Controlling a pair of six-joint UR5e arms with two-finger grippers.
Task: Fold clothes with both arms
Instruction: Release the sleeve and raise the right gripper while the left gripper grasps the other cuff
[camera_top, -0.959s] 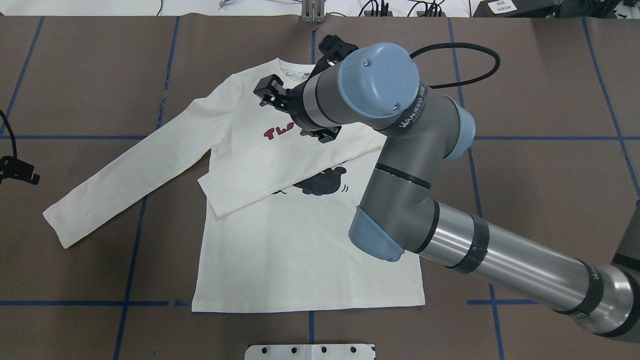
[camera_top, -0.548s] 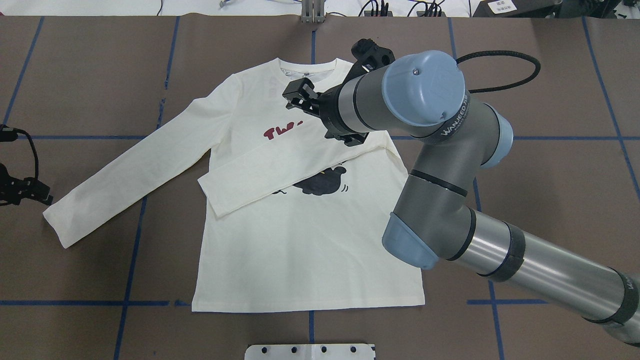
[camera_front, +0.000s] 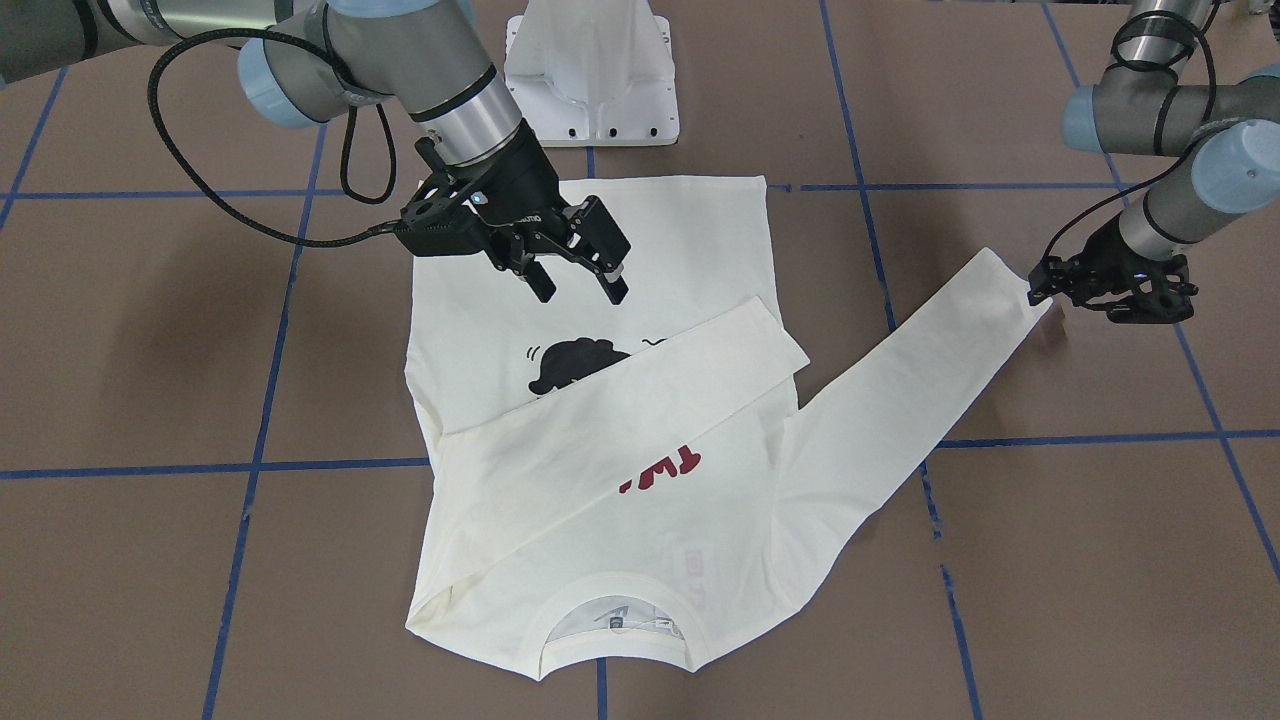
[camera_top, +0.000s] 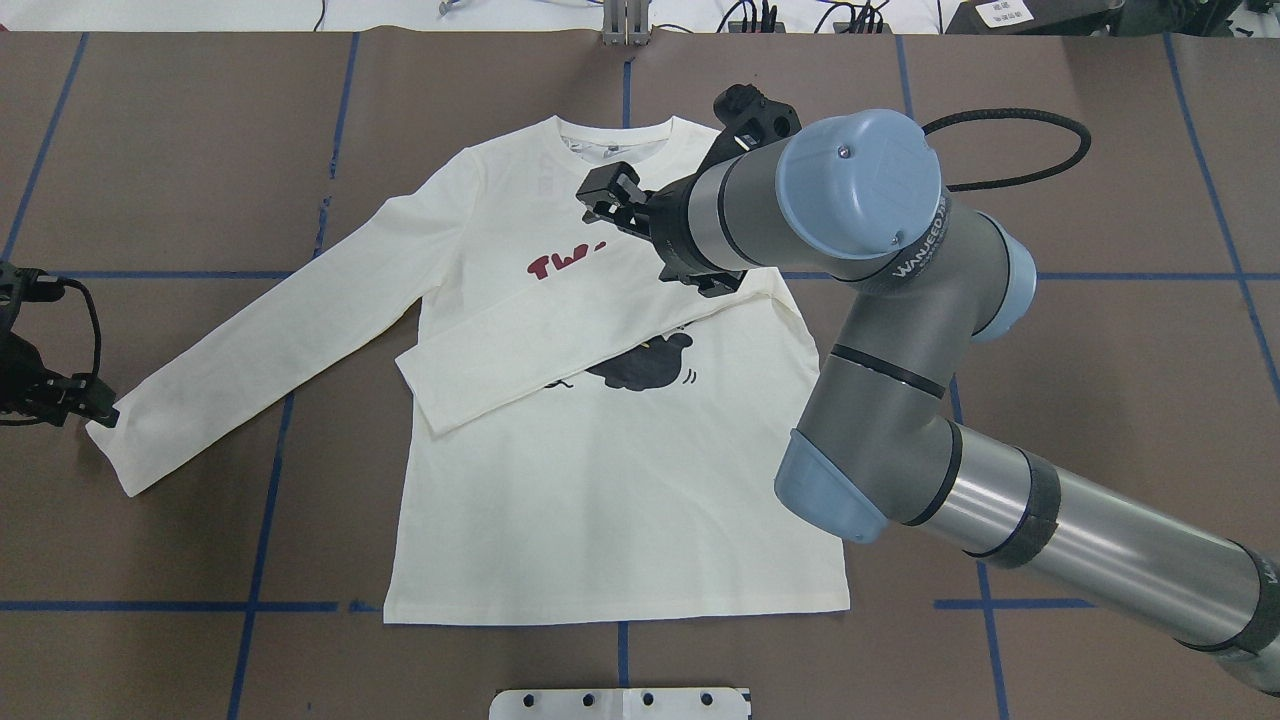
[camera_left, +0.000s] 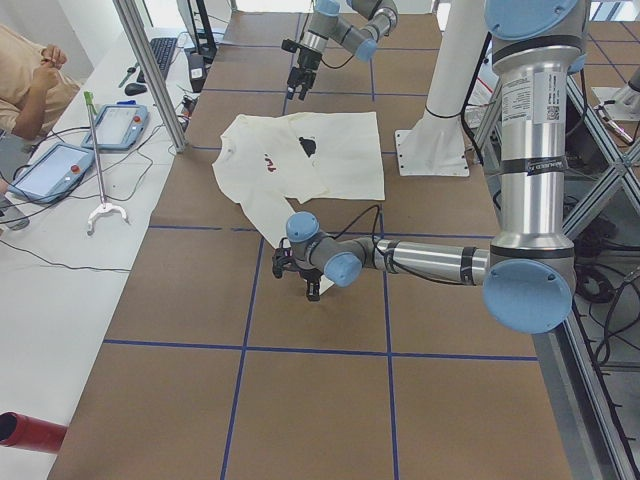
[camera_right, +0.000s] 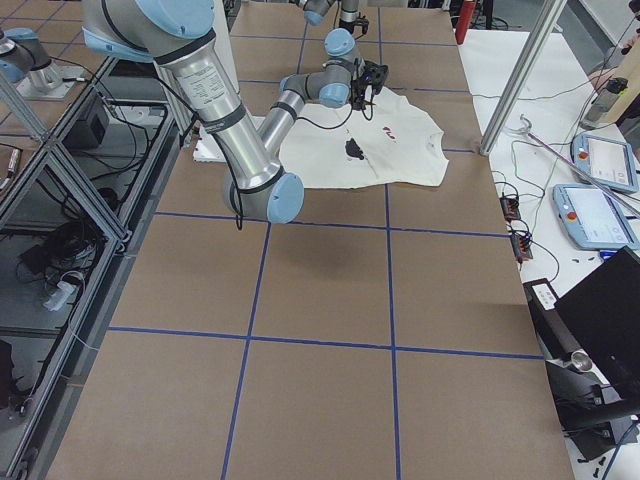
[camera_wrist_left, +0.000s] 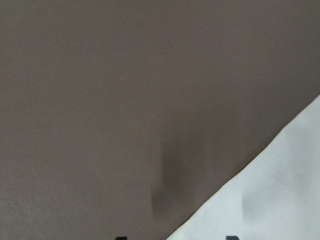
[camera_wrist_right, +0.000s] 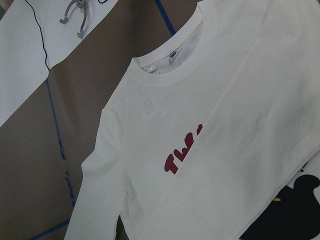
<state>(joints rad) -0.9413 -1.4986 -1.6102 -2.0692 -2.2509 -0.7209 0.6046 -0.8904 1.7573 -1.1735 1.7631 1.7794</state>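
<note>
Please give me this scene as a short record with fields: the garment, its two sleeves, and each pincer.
Garment: cream-white long-sleeved cotton shirt, flat, print side up, on the brown table with blue tape lines
Sleeve on robot's right: folded across the chest, partly covering the red lettering and black cat print
Sleeve on robot's left: stretched out flat
Left pincer: open, at that sleeve's cuff
Right pincer: open, empty, raised over the shirt

We keep our right gripper (camera_front: 582, 291) raised mid-table (camera_top: 200, 150), fingers spread, and our left gripper (camera_top: 85, 405) low near its left edge, fingers apart.
</note>
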